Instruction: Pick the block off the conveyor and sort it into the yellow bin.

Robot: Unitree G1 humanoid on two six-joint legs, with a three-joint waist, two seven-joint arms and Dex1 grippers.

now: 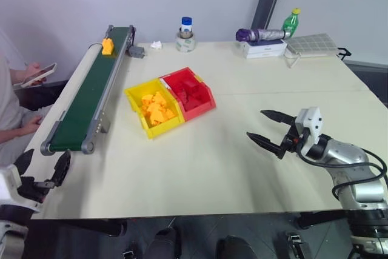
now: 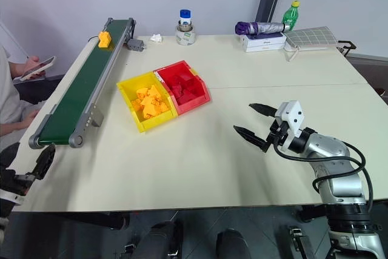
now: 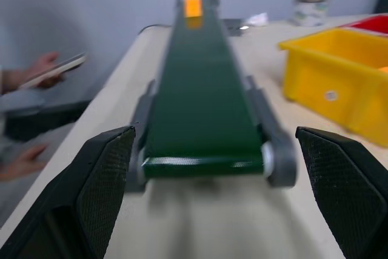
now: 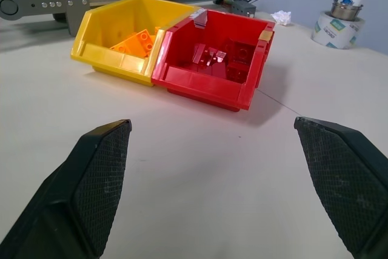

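Yellow-orange plastic marks the task's thing: the block (image 1: 107, 46) sits on the dark green belt at the far end of the conveyor (image 1: 85, 104), well apart from both hands. We read this placement as a feed position, from which the belt would presumably carry the block toward the near roller. The left hand (image 1: 43, 171) hangs just beyond that near end, off the table's (image 1: 242, 162) left corner, fingers spread wide and empty; in its wrist view the belt runs straight away between the two fingers (image 3: 100, 180), which suggests we are aligned to receive the block rather than to reach for it. The right hand (image 1: 267, 128) hovers over bare table on the right side, also wide open and holding nothing, pointing toward the bins.

The yellow bin (image 1: 153, 108) stands just beside the conveyor's inner rail, already holding several orange bricks, and is joined on its other side to the red bin (image 1: 189, 94). We judge the pick not yet begun.

For movement, open table lies between the conveyor's near end and the yellow bin, so the carry looks short and unobstructed. The belt's raised side rails and the bin's walls are the edges to clear. A person holding a phone (image 1: 39, 74) sits close to the conveyor's outer side, limiting room there.
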